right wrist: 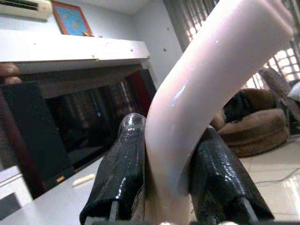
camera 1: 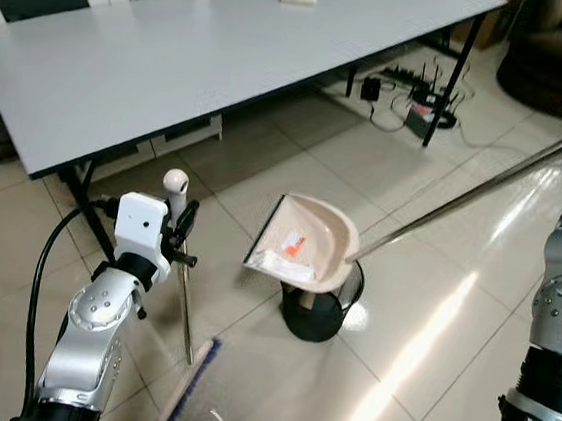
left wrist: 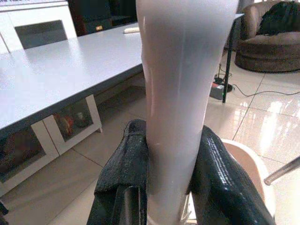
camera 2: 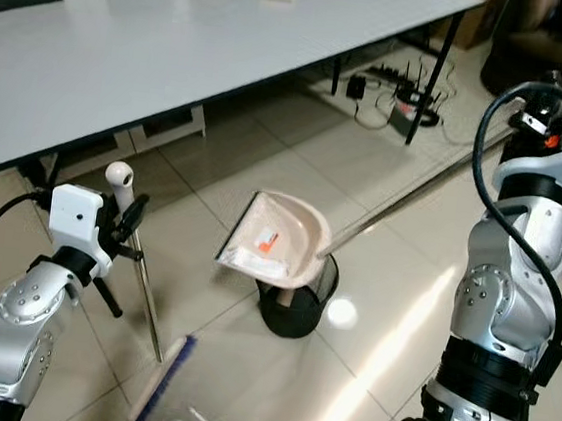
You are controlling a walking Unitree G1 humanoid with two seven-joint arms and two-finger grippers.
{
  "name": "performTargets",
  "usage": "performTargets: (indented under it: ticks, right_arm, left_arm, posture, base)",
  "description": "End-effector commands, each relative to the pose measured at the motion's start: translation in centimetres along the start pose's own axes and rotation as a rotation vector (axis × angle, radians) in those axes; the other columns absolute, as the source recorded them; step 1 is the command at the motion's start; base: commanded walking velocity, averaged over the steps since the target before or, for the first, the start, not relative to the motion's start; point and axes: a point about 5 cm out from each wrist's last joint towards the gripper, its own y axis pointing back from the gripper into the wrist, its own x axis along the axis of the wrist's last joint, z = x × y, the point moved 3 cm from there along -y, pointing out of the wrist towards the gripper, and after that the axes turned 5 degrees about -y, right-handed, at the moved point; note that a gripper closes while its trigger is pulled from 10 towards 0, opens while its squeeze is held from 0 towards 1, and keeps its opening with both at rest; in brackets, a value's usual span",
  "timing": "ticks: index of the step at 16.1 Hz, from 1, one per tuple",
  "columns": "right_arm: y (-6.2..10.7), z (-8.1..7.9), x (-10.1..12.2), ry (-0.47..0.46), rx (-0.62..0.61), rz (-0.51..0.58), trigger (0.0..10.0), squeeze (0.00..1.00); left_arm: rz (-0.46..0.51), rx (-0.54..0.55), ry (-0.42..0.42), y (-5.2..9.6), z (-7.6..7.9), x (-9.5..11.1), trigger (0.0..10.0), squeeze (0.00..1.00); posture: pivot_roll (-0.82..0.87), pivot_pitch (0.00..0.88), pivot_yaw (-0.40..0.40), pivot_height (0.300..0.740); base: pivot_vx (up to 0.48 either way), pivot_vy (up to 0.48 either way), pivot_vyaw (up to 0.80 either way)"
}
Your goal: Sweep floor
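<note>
Gripping the pale handle of the broom [camera 1: 186, 313], the left gripper [left wrist: 171, 178] stood at 8 o'clock of the dustpan [camera 1: 305, 243], its fingers closed on it. The broom head [camera 1: 188, 386] touched the floor tiles [camera 1: 421, 316]. The right gripper [right wrist: 168, 183] was clamped on the dustpan's handle [camera 1: 463, 198]. The dustpan was tilted over a black wastebasket [camera 1: 319, 305], with litter inside.
</note>
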Motion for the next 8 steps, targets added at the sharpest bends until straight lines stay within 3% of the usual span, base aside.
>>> performTargets:
  ticks: [1, 8]
  right_arm:
    - [-0.3, -1.0, 1.5, -0.015, 0.042, 0.070, 10.0, 0.00]
    - [-1.3, -3.3, 1.2, 0.193, 0.236, 0.105, 10.0, 0.00]
  left_arm:
    - [0.027, -0.007, -0.024, -0.2, -0.1, 0.6, 10.0, 0.00]
    - [0.023, -0.025, -0.024, -0.3, 0.3, 0.5, 10.0, 0.00]
  posture:
    - [-0.02, 0.025, 0.052, 0.740]
    - [-0.01, 0.032, 0.051, 0.740]
  base:
    - [0.000, 0.000, 0.00]
    - [0.000, 0.000, 0.00]
